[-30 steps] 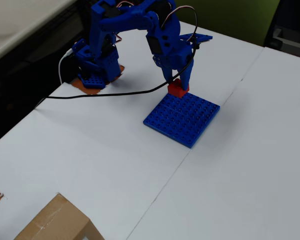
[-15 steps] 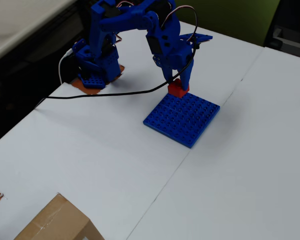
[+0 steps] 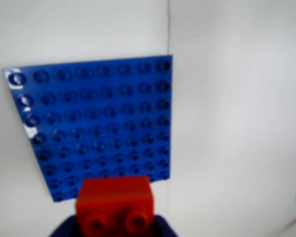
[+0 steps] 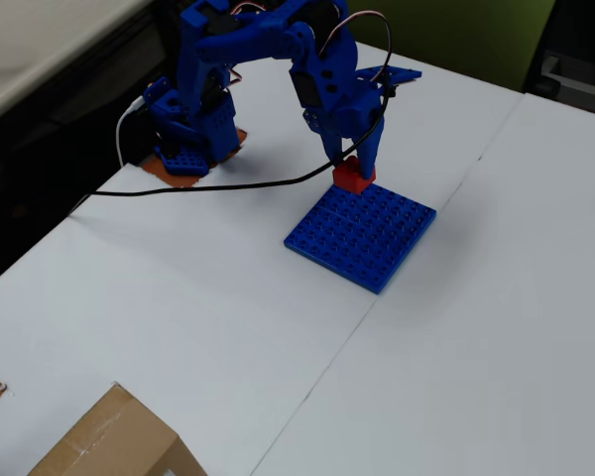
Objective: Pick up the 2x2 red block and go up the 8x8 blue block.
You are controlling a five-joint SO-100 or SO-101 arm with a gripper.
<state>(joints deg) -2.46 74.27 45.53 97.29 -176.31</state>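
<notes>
1. I see the small red plastic studded brick clamped between the fingers of the blue two-finger gripper, at the far corner of the flat blue square studded baseplate.
2. I see the blue arm arched over from its base, gripper pointing down.

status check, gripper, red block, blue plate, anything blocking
Gripper shut on red block. Block at far edge of blue plate, seating unclear. Black cable clear of plate.
</notes>
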